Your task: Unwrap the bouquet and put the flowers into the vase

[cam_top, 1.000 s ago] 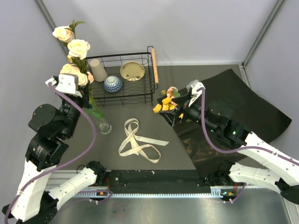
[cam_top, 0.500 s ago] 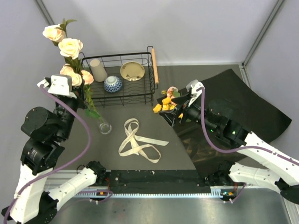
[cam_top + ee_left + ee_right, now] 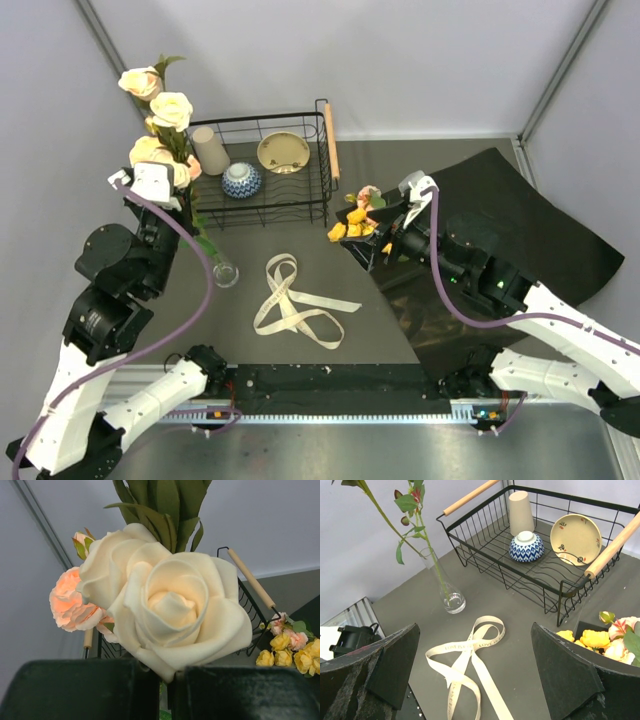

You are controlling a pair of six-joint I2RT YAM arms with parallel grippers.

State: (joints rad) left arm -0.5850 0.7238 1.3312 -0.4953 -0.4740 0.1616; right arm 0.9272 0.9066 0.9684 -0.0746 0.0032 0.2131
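My left gripper [image 3: 167, 680] is shut on the stem of the flowers [image 3: 165, 108], which are large cream and peach roses [image 3: 170, 605] held upright. Their green stem [image 3: 436, 565] runs down into the clear glass vase [image 3: 223, 270] standing on the table; the vase [image 3: 451, 596] also shows in the right wrist view. My right gripper [image 3: 480, 680] is open with nothing between its fingers, above the edge of the black paper. A small cluster of yellow and pink blooms [image 3: 358, 218] lies beside it, at the edge of the bouquet's unfolded black paper [image 3: 520, 215].
A black wire basket [image 3: 315, 190] with wooden handles stands at the back. It holds a beige cup [image 3: 210, 150], a blue-patterned bowl [image 3: 242, 181] and a cream plate [image 3: 283, 152]. Grey walls stand close on the left and behind.
My left arm swung left with the roses and has come back right, at about the same height. The stem stays in the vase. The right arm has not moved.
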